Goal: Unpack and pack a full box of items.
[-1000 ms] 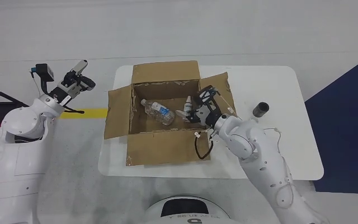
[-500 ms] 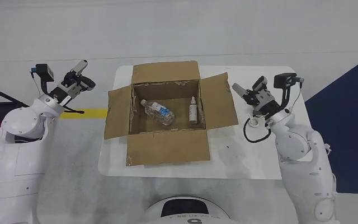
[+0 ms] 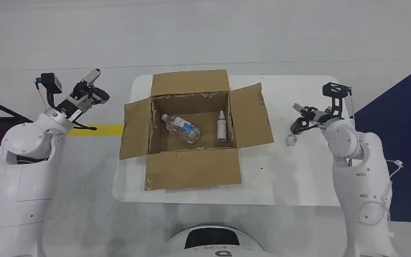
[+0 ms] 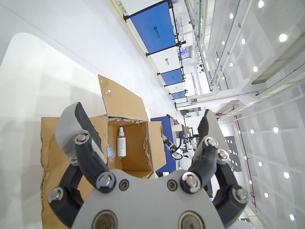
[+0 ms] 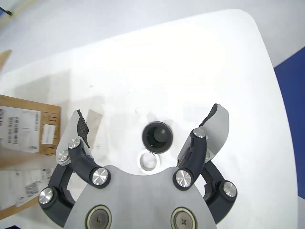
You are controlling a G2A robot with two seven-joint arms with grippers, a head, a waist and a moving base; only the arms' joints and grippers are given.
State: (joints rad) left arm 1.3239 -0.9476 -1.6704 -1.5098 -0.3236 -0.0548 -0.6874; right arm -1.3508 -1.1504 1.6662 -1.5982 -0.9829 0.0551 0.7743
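R gripper (image 5: 147, 111) hangs over the right part of the table (image 3: 308, 180), jaws spread wide, nothing in them. Directly under it a dark cylinder (image 5: 157, 139) stands upright, w/ a small white ring (image 5: 149, 162) just beside it. Box (image 3: 192, 168) sits on the table's left half, flaps open. Its right flap (image 3: 250, 115) lies btwn R gripper and the box inside. In the box: water bottle (image 3: 181, 128) at left, spray bottle (image 3: 221, 126) at right, apart. L gripper (image 4: 143, 114) is off the table's far-left corner, jaws spread, empty.
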